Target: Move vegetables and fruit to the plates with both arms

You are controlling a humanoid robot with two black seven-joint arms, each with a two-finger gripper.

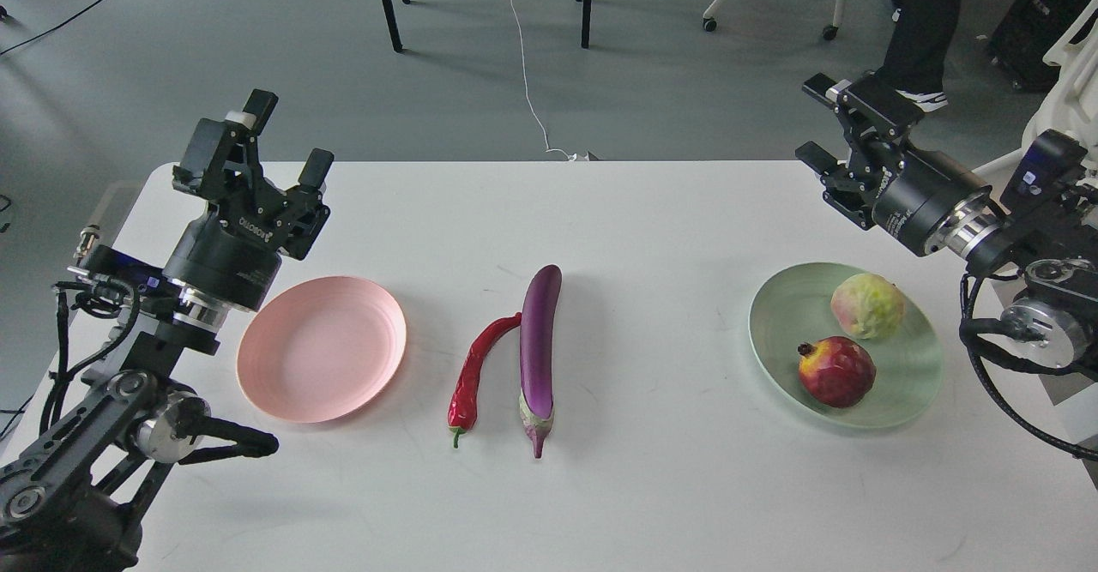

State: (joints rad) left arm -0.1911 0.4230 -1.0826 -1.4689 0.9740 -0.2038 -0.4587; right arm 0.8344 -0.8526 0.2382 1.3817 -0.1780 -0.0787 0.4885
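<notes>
The purple eggplant (539, 351) and the red chili pepper (474, 372) lie side by side at the middle of the white table (600, 495). The pink plate (321, 348) to their left is empty. The pale green plate (789, 323) on the right holds the dark-red pomegranate (836, 371) and the pale green-yellow fruit (867, 305). My left gripper (268, 145) is open and empty, raised above the table behind the pink plate. My right gripper (822, 126) is open and empty, raised behind the green plate at the table's far right edge.
Beyond the table's far edge are grey floor, black table legs (387, 2), a white cable (525, 75), chair wheels and a person's leg (928, 19). A white robot part (1068, 83) stands at the right.
</notes>
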